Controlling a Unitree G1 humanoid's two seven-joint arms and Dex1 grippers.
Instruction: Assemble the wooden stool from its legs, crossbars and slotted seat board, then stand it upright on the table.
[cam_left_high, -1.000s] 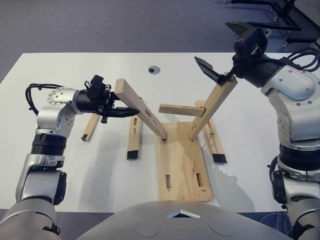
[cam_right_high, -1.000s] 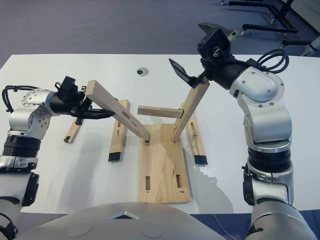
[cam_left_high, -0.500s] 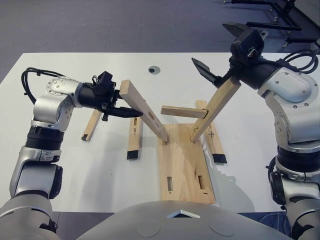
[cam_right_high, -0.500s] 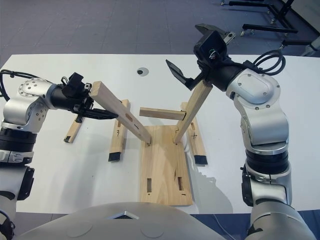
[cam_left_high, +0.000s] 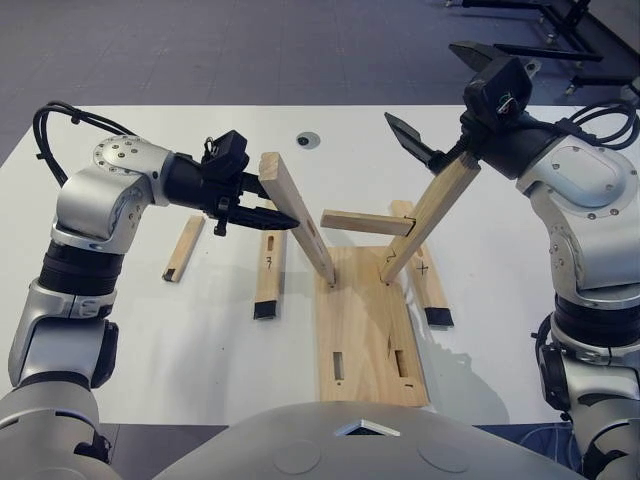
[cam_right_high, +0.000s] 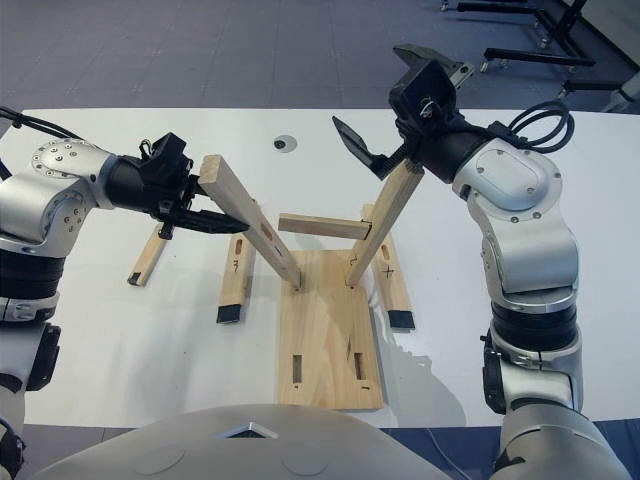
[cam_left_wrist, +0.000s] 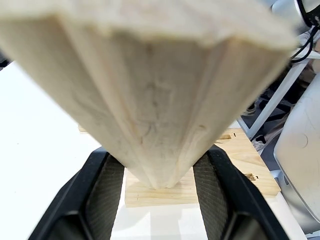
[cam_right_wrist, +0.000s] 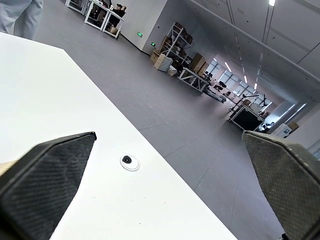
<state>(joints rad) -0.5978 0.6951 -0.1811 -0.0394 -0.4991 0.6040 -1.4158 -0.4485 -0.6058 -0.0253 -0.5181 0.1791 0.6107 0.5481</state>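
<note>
The pale rectangular wooden seat board lies flat on the white table, two of its slots showing near the robot; two square-section wooden legs stand tilted in its far slots, leaning away from each other.

The left-hand wooden leg leans towards the robot's left with its foot in the far left slot; the left gripper is clamped on its upper part, and in the left wrist view the black padded fingers press on both sides of the wood.

The right-hand wooden leg leans towards the robot's right from the far right slot; a short wooden crossbar sticks out of its side towards the other leg, its free end close to that leg; whether they touch I cannot tell.

The right gripper sits at this leg's top end with its jaws spread wide and nothing between them; the leg's top lies by the gripper's base.

A loose wooden leg with a black foot cap lies flat just left of the board; a second black-capped leg lies just right of it, partly behind the tilted one; a short loose wooden bar lies farther left, apart from the rest; a small round grey grommet sits in the table's far side.
</note>
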